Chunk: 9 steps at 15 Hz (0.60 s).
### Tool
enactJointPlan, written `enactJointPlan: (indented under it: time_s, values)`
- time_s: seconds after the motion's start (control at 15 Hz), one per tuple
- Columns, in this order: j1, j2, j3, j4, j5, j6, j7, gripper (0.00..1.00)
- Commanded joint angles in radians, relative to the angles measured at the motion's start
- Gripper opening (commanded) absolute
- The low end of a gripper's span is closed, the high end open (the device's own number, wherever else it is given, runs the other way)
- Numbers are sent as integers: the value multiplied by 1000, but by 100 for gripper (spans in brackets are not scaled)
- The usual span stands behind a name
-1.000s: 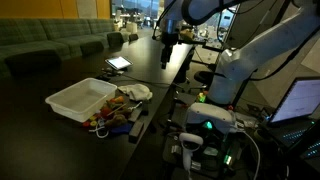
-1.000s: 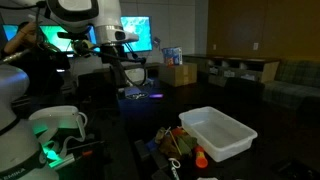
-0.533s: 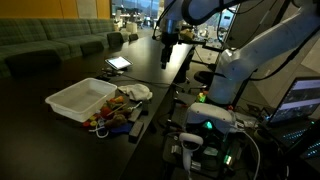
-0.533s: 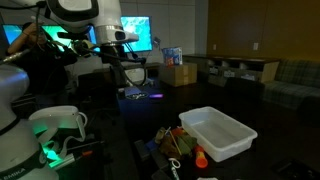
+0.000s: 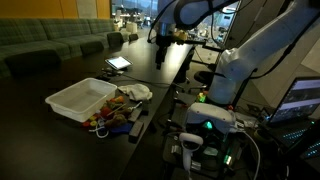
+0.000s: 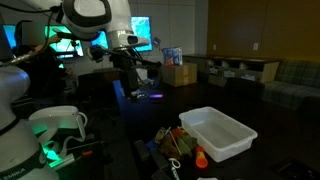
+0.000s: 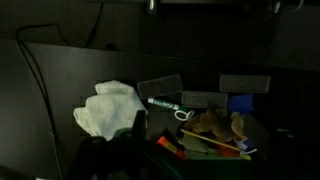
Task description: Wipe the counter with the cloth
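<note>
white bin [image 5: 78,100] on dark surface [image 5: 50,75] | pile of small items [image 5: 112,114] just beside bin | cloth [image 5: 137,92] crumpled at pile's far edge | arm [image 5: 192,11] raised farther back, jaws well apart from cloth, fully open

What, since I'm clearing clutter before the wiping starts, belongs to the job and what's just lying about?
Job: crumpled white cloth; dark counter top.
Lying about: white plastic bin; green marker pen; brown cardboard box; flat lit tablet.

A lab-like office lounge: green sofas [image 5: 50,42], glowing monitors [image 6: 140,33].
</note>
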Motion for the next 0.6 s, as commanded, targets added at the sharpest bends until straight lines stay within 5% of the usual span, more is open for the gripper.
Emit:
enactJointPlan:
  time_s: [0.0,0.53]
  values:
    - [-49,250,-36,94,-107,174,-39,100]
    - [-86,748,-161,252,-130,612,-188,100]
